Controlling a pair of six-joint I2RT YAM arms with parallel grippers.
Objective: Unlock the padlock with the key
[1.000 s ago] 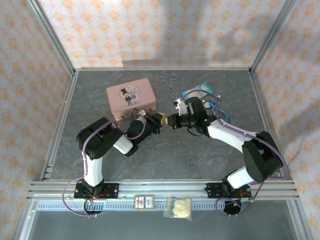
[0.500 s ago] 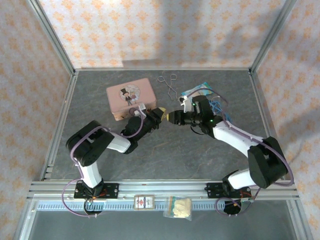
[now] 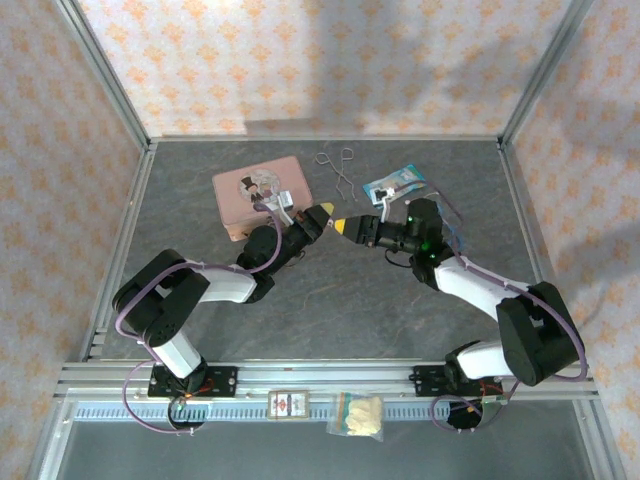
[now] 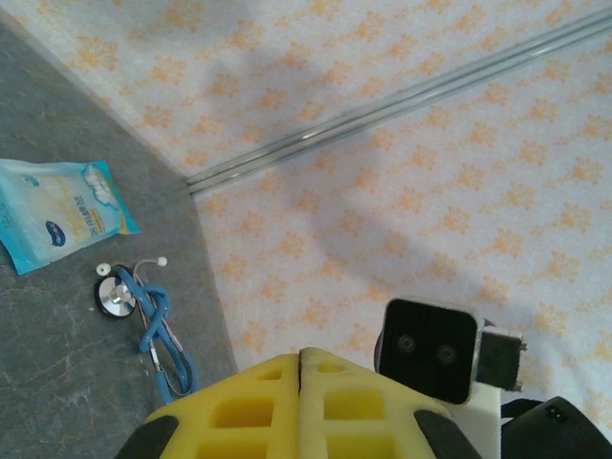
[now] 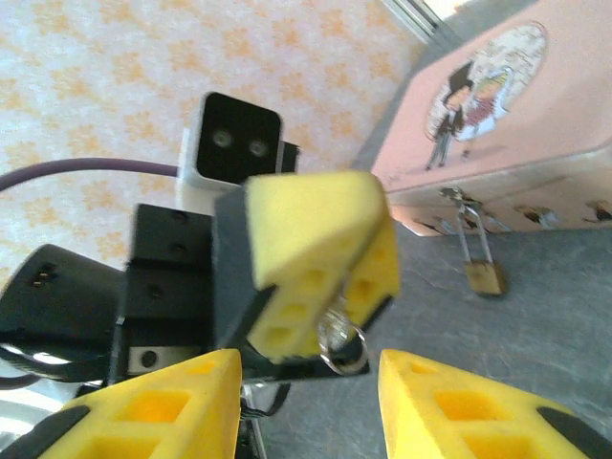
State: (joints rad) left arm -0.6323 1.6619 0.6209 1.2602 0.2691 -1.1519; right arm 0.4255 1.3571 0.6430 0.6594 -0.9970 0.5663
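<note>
1. Although its blade is hidden between the pads, one small silver key [image 5: 340, 340] shows its ring end, pinched in the left gripper [image 3: 322, 214], whose yellow foam fingers are pressed together.
2. The right gripper [image 5: 306, 382] faces it, jaws parted around nothing.
3. One tiny brass-coloured padlock [image 5: 485, 277] hangs at the front of one pink rectangular picture tin [image 5: 516, 143], which the frame edge cuts off.
4. One blue-and-white packet [image 4: 59, 220], one blue-corded stethoscope [image 4: 143, 320] and one pair of thin metal forceps [image 3: 338, 165] lie on the tabletop.
</note>
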